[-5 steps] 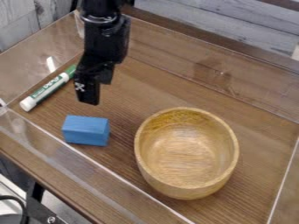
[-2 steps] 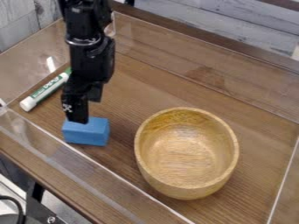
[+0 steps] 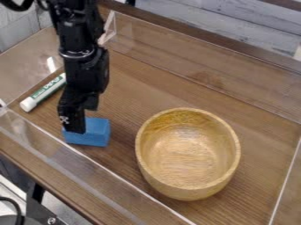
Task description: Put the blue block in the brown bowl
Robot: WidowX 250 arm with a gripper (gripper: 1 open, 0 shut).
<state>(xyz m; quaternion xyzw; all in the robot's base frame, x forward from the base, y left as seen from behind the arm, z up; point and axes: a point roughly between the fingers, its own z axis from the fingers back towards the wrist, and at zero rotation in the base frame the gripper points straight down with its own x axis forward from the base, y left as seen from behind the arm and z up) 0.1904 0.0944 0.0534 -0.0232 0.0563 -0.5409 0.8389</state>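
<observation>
- We are positioning the claw (image 3: 74, 121) over the left edge of the blue block (image 3: 88, 133), with its jaws spread wide and pinching nothing; the block is lying flat on the desk (image 3: 177, 83), just left of the brown bowl (image 3: 188, 153) and apart from it.
- We are risking an off-centre grasp: the claw is appearing to sit toward the block's left rear corner, so closing there could be pushing the block aside or twisting it out of the jaws.
- We are risking a hard contact with the desk if the descent is running too deep, since the fingertips are already appearing close to the block's top face; exact clearance cannot be told from this view.
- We are watching the transfer path: a weak pinch on the smooth, boxy block could be letting it slip before it is over the bowl.
- We are noting the bowl's thick rim as an obstacle; a low carry could be clipping it and shifting the bowl.
- We are treating the green-and-white marker (image 3: 46, 89) as clear of the work, lying well behind the block.
</observation>
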